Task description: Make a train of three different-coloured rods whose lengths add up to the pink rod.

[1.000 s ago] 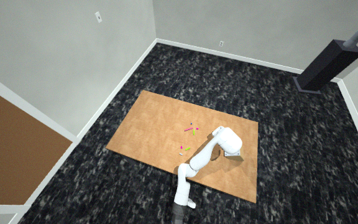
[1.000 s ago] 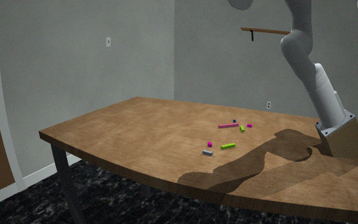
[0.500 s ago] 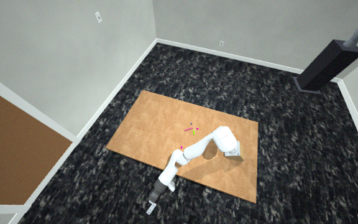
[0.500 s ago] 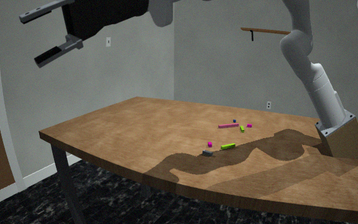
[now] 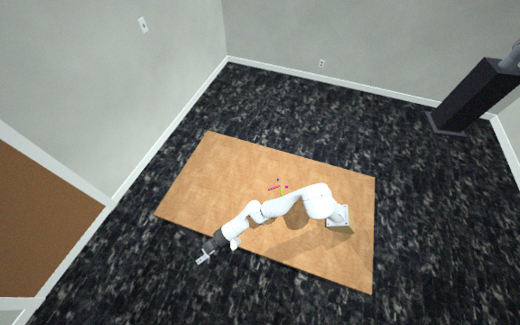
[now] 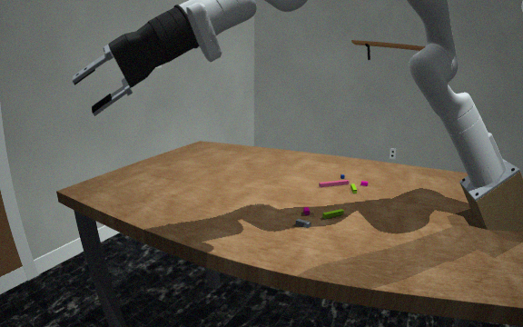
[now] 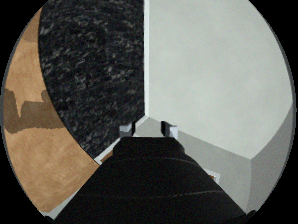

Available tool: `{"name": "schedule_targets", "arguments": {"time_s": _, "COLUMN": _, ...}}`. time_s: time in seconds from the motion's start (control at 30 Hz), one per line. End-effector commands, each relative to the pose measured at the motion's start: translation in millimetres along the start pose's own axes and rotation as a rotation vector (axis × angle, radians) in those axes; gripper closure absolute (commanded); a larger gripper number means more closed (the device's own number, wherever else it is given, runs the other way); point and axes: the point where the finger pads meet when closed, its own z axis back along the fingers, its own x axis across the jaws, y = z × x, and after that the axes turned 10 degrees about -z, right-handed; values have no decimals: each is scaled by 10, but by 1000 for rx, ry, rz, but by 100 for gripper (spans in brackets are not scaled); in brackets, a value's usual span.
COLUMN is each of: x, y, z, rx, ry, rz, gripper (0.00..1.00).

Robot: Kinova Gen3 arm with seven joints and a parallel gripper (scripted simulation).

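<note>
My black two-finger claw point(image 6: 100, 89) hangs with fingers spread wide, holding nothing, high beyond the wooden tabletop point(image 6: 189, 182) edge. The long pink rod point(image 6: 333, 183) lies flat mid-tabletop, well apart from it, its long axis running left-right in the exterior view.

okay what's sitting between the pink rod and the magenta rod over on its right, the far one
In the exterior view, a short lime rod lies between the pink rod and the far magenta rod, slightly nearer the camera than both.

Bare office-like room: grey walls point(image 5: 84, 90), white baseboards point(image 5: 170, 131), dark speckled carpet point(image 5: 422, 181), wall outlets point(image 5: 143, 24), wooden table point(image 6: 175, 182).
</note>
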Motion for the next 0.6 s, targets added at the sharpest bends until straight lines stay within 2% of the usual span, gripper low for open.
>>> {"name": "schedule_targets", "arguments": {"time_s": 0.0, "x": -196, "y": -366, "z": 30, "rx": -64, "ry": 38, "rz": -30, "gripper": 0}}
{"name": "schedule_targets", "arguments": {"time_s": 0.37, "x": -990, "y": -1521, "z": 360, "rx": -290, "ry": 195, "rz": -155, "gripper": 0}}
{"name": "schedule_targets", "arguments": {"time_s": 0.43, "x": -990, "y": -1521, "z": 360, "rx": -290, "ry": 195, "rz": -155, "gripper": 0}}
{"name": "schedule_targets", "arguments": {"time_s": 0.47, "x": -1188, "y": -1745, "z": 474, "rx": -338, "ry": 232, "rz": -187, "gripper": 0}}
{"name": "schedule_targets", "arguments": {"time_s": 0.57, "x": -1401, "y": -1963, "z": 608, "rx": -387, "ry": 272, "rz": -222, "gripper": 0}}
